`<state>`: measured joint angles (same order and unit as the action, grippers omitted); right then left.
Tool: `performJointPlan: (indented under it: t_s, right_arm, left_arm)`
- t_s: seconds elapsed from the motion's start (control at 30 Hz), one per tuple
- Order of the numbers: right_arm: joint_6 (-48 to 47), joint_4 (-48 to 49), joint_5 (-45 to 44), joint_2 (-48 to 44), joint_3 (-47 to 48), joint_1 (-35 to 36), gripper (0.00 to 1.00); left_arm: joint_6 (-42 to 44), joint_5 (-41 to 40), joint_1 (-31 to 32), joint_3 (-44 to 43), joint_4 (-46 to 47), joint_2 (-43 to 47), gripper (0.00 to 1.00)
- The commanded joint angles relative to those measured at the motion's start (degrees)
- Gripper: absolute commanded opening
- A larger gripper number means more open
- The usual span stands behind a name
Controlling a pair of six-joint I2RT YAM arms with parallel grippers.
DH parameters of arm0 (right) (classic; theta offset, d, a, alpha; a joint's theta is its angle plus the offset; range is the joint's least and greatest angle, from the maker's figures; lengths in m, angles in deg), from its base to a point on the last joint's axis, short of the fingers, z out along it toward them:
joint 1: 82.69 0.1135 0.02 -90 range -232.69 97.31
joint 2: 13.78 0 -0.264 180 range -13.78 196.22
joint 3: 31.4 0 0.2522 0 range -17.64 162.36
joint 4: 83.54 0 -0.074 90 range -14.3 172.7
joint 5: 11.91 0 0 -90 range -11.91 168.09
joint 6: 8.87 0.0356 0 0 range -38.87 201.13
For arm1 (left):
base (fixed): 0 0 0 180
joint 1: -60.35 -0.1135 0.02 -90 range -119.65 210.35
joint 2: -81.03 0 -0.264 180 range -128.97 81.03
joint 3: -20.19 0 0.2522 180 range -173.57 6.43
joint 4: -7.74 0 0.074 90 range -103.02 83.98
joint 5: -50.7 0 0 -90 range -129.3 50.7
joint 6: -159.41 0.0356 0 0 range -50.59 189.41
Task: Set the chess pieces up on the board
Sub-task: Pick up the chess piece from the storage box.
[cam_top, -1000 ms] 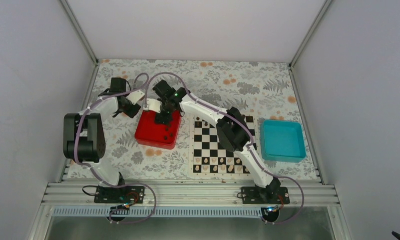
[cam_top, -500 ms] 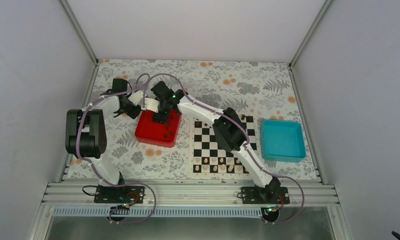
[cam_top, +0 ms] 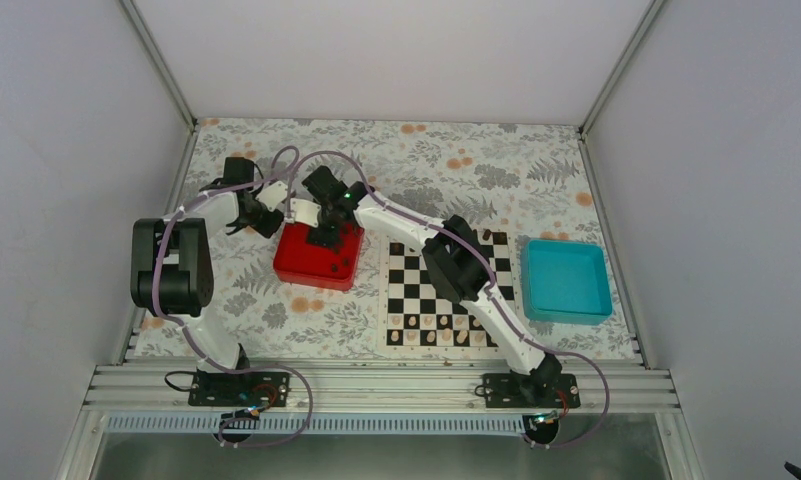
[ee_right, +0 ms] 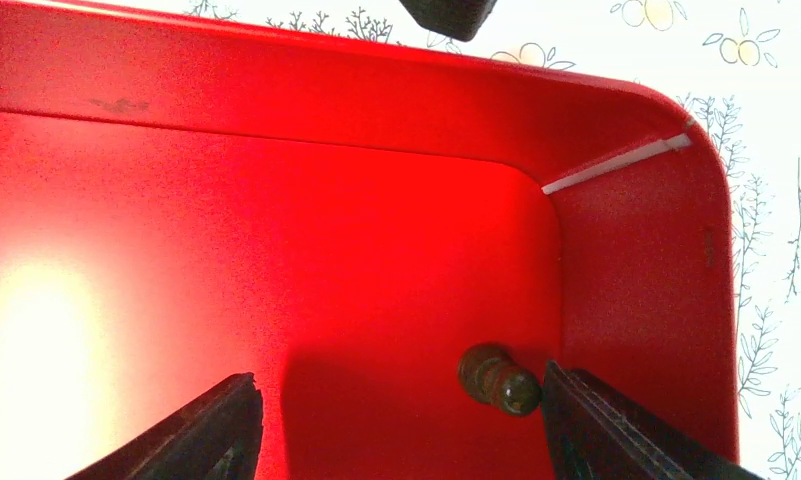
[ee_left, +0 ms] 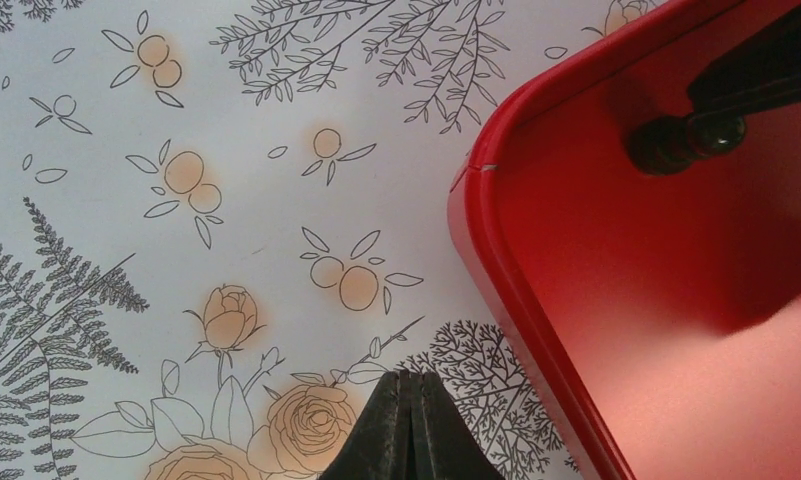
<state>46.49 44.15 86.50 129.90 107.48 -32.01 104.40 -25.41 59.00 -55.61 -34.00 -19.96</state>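
Observation:
A dark chess piece (ee_right: 496, 380), a pawn, lies on the floor of the red tray (ee_right: 276, 220) near its corner wall. My right gripper (ee_right: 396, 382) hangs open low inside the tray, and the pawn sits between the jaws, almost touching the right finger (ee_right: 596, 420). The left wrist view shows the same pawn (ee_left: 676, 142) at the top right. My left gripper (ee_left: 407, 380) is shut and empty above the flowered cloth, just outside the tray's rim (ee_left: 476, 230). From above, both grippers meet at the back of the red tray (cam_top: 306, 270), left of the board (cam_top: 441, 295).
Pale pieces (cam_top: 436, 336) stand along the board's near rows. A teal tray (cam_top: 566, 281) sits right of the board. The right arm's forearm (cam_top: 456, 265) crosses over the board's back left part. Grey walls enclose the flowered cloth (cam_top: 456, 160).
My right arm has swung a little to the left, its gripper staying over the back of the red tray. The left gripper has stayed shut and nearly still.

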Motion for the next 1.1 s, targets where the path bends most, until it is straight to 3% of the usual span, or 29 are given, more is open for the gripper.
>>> performJointPlan:
  t_s: [0.0, 0.3, 1.07]
  right_arm:
    - [0.3, -0.4, 1.1, 1.6, 2.0, 0.2, 0.68]
    - [0.6, -2.3, 5.0, 1.0, 2.1, 0.2, 0.46]
    - [1.9, -0.3, 4.5, 1.8, 3.4, 0.3, 0.36]
  left_arm:
    - [0.2, 2.1, 0.1, -1.2, -0.6, -0.3, 0.02]
    - [0.6, 3.6, 0.5, -0.9, -1.5, -0.1, 0.02]
    - [2.8, 5.5, 1.9, 0.8, -4.0, 1.4, 0.02]
